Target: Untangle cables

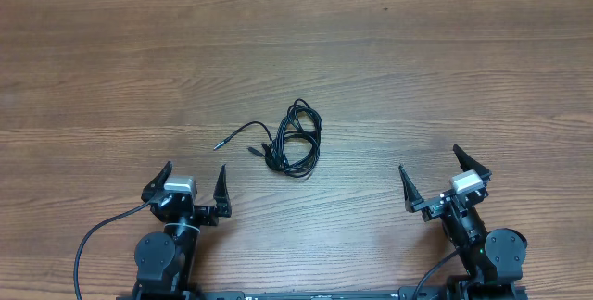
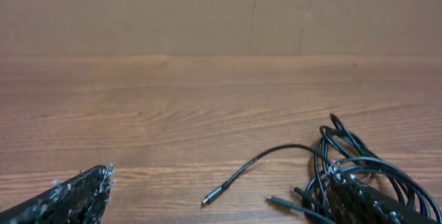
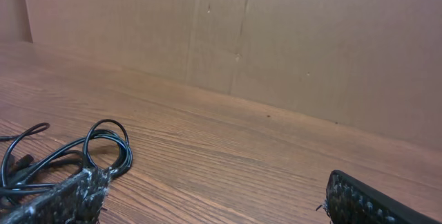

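The cables (image 1: 295, 140) lie bunched in one looped black tangle at the middle of the wooden table, with one loose end (image 1: 233, 134) and its plug trailing out to the left. In the left wrist view the tangle (image 2: 359, 162) sits ahead to the right, partly behind my right fingertip, and a plug end (image 2: 214, 197) lies between my jaws' line. The right wrist view shows the loops (image 3: 103, 144) at its left edge. My left gripper (image 1: 195, 181) stands open near the front left, short of the cables. My right gripper (image 1: 431, 170) stands open at the front right, holding nothing.
A brown cardboard wall (image 3: 276, 37) runs along the table's far edge. Thicker black wires (image 1: 97, 235) fixed to the arms loop by the left base at the near edge. Bare wood lies on all sides of the tangle.
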Tool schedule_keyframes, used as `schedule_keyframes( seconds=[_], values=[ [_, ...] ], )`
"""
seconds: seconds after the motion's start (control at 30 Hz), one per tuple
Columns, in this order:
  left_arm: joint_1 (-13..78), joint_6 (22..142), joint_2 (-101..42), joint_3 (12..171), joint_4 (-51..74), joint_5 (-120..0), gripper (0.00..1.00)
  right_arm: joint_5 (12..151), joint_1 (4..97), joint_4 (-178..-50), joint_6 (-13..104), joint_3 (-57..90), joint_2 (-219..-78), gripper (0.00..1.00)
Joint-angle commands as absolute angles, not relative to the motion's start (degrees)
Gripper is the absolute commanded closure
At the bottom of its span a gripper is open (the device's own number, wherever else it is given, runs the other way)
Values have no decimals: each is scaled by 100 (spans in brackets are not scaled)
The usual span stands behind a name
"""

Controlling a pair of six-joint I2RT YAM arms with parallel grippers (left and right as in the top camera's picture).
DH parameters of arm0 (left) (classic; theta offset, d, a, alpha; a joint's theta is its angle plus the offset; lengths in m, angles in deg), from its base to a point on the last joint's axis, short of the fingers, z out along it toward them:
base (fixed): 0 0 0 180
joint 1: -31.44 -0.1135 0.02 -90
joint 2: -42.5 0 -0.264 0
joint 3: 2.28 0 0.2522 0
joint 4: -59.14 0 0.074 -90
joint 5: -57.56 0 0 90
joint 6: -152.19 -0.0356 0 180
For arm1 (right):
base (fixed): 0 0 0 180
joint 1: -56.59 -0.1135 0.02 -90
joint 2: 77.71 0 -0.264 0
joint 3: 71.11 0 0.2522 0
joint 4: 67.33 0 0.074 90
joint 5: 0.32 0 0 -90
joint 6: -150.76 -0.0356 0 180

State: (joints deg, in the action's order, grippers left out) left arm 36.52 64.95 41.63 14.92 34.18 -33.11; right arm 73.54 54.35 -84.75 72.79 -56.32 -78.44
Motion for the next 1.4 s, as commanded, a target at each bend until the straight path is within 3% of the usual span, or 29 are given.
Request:
schedule_keyframes(
  seconds=[0.0,1.37],
  values=[
    [3596,6384,4207,1706,3254,-3394,0,7351,5439,-8443,7286,-5688,-7789,0],
    [3596,6229,-359,3750,2911,-3648,0,7351,5439,-8443,7284,-5688,-7789,0]
  ],
)
